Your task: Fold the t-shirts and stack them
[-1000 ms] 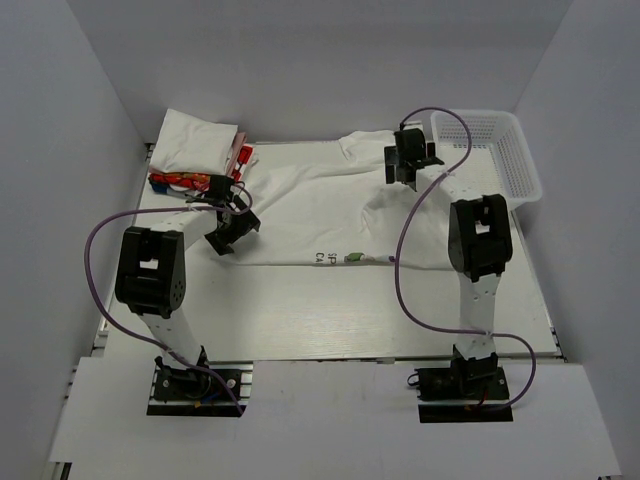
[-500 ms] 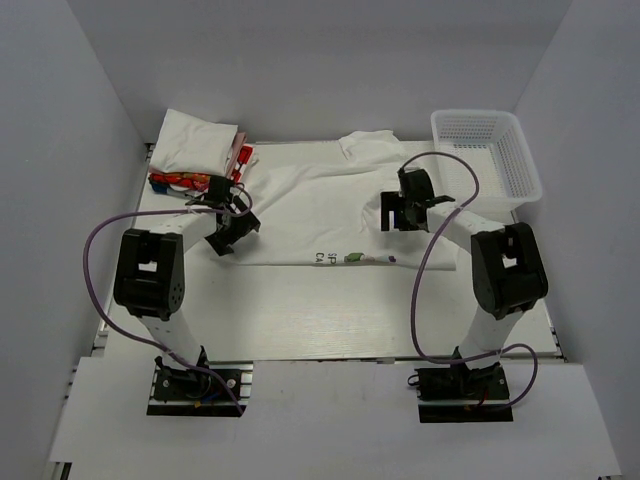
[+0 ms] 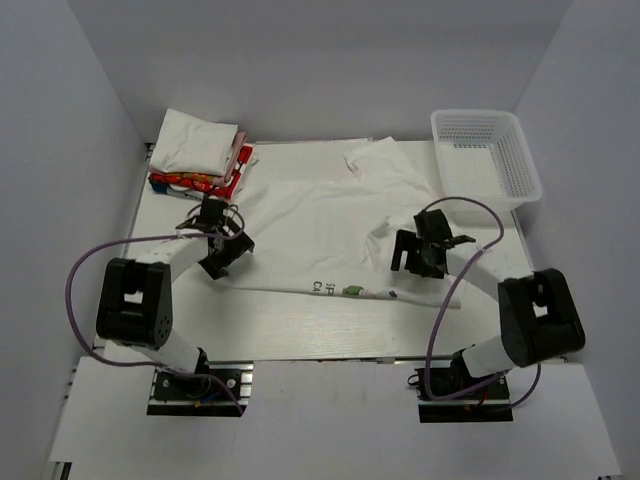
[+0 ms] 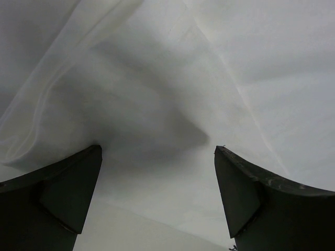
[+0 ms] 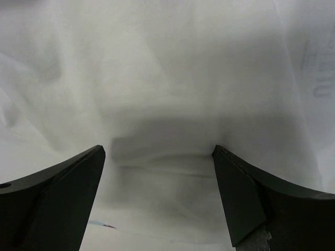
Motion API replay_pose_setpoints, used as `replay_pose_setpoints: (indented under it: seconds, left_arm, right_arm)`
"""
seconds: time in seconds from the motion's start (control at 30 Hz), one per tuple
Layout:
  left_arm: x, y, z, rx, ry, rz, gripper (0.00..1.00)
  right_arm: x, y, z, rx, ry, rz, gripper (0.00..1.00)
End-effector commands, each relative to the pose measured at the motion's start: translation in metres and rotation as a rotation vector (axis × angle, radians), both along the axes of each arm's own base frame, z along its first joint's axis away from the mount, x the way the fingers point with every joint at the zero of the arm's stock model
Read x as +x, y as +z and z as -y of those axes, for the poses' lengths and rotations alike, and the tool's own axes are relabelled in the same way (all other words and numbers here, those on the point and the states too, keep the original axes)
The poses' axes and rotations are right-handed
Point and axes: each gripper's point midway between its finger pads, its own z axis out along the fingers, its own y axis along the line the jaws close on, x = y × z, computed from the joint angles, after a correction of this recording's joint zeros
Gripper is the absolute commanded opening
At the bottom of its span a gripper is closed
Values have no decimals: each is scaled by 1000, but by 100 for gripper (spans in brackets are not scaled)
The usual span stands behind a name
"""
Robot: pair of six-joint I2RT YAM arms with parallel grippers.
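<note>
My left tool and right tool are wide open, holding nothing, low over the white t-shirt, one at each side, placed to pinch a fold.

Pale grey walls on 3 sides, white table.

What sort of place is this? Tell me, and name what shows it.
Most likely a robot test cell, not a home: plain white walls box in the table, with a spread white t-shirt, a stack of folded shirts and a mesh basket.
</note>
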Motion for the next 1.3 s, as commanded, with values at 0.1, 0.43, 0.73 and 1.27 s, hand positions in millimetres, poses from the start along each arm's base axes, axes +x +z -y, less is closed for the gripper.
replay_pose_setpoints:
  seconds: [0.1,0.43,0.73,1.27]
  left_arm:
    - [-178,-26,-10,-33,140,-467,100]
    - [-129,77,-17,-61,144,19,100]
    - [-27,84,-52,154,215,67,100]
    - [53,58,-108,243,358,-46,100]
  right_arm:
    - [-152,-6,-12,234,-86,-396,90]
    - [-106,85,-26,271,154,23,90]
    - [-61,78,-98,419,363,72,90]
    - [125,121,-140,223,227,300,90]
